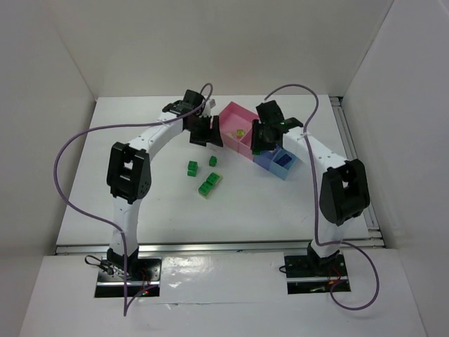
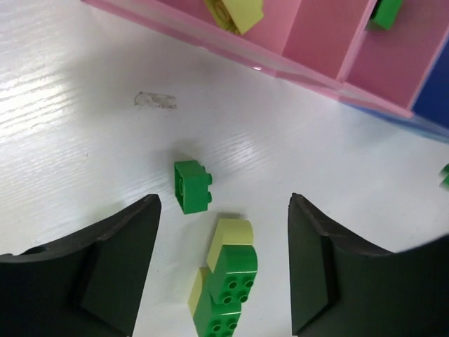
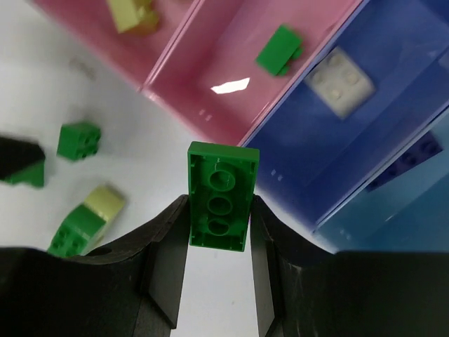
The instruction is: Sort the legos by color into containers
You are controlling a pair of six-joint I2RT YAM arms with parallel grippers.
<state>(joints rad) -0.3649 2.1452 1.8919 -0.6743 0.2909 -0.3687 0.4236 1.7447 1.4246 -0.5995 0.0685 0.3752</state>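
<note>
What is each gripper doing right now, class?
Left gripper: open, holding nothing.
Right gripper: closed on a green brick.

Pink trays (image 3: 217, 42) hold a yellow brick (image 3: 133, 15) and a green brick (image 3: 279, 50). Blue trays (image 3: 393, 35) beside them hold a beige brick (image 3: 339, 83) and a navy brick (image 3: 410, 160). The right hand (image 3: 216, 214) has a green plate (image 3: 220, 172).

No writing, brand or number can be read in any view. The green lego (image 3: 219, 196) seen closest shows plain round hollows, without legible lettering.
</note>
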